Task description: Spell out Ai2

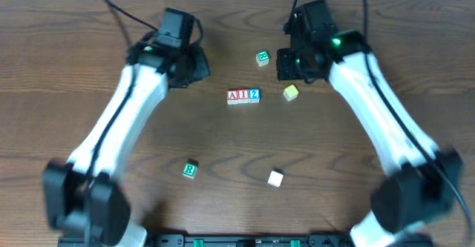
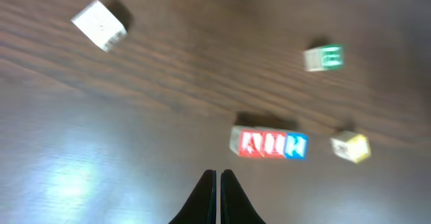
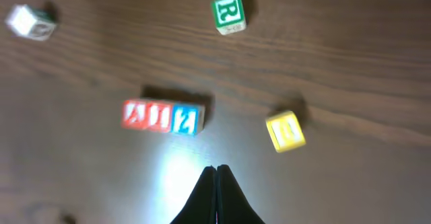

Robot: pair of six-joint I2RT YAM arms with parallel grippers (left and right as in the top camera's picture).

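Three blocks stand touching in a row [image 1: 243,96] mid-table: red A, red I, blue 2. The row also shows in the left wrist view [image 2: 269,144] and the right wrist view [image 3: 163,116]. My left gripper [image 1: 199,65] is up and left of the row, shut and empty; its fingertips [image 2: 218,173] are pressed together. My right gripper [image 1: 283,64] is up and right of the row, shut and empty; its fingertips [image 3: 216,169] are closed. Neither gripper touches a block.
A yellow block [image 1: 291,92] [image 2: 351,146] [image 3: 285,131] lies just right of the row. A green block [image 1: 262,58] sits behind it. A green R block [image 1: 190,170] and a white block [image 1: 275,178] lie toward the front. The wrist views show a green block [image 2: 323,57] [image 3: 229,12] and a white one [image 2: 100,25] [image 3: 27,21].
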